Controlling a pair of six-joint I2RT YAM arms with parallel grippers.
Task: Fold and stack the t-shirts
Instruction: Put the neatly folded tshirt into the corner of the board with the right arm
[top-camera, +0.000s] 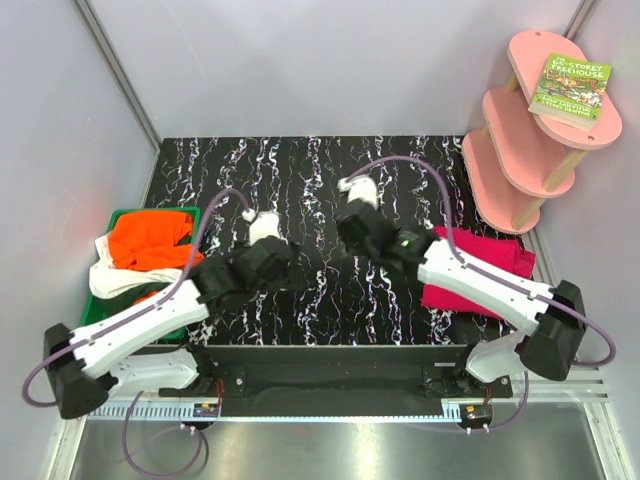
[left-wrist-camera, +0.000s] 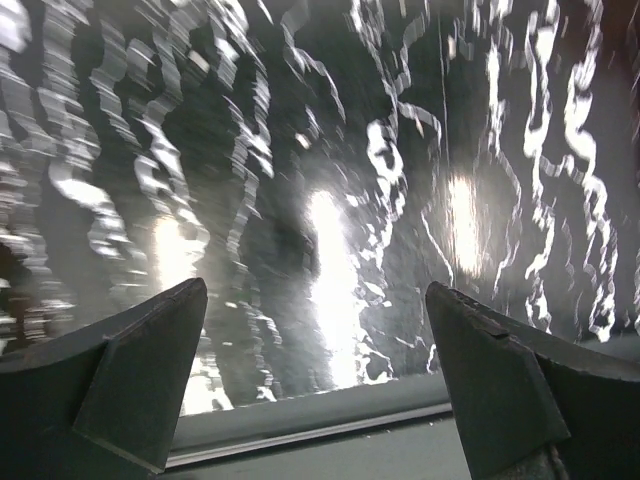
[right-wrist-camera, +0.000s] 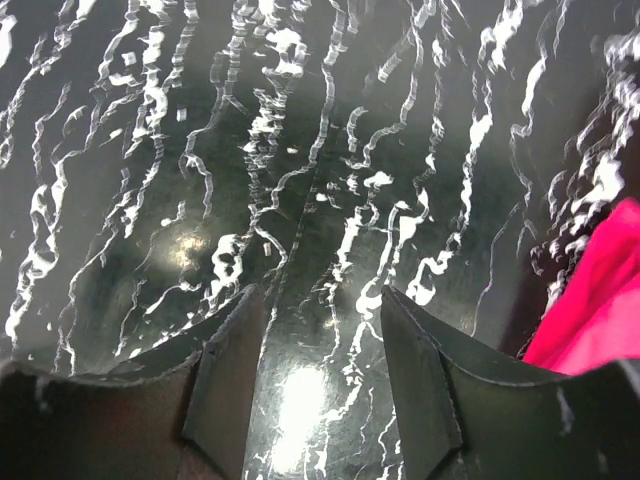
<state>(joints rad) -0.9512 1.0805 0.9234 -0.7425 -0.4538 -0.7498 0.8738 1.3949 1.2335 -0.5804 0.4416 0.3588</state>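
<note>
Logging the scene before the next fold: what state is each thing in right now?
Left gripper: open, empty.
Right gripper: open, empty.
Crimson t-shirt: lying on table, right side.
Orange t-shirt: crumpled in green tray.
White t-shirt: crumpled, hanging over tray's edge.
Book: closed, flat on pink shelf.

I saw both arms built alike: the left arm (top-camera: 140, 325) and right arm (top-camera: 480, 285) had white shells over their long links, with black joints and black bases. A thin purple cable (top-camera: 400, 158) looped along each. The wrist views showed dark grey, wedge-shaped fingers (left-wrist-camera: 140, 370), matt and blunt-tipped.
</note>
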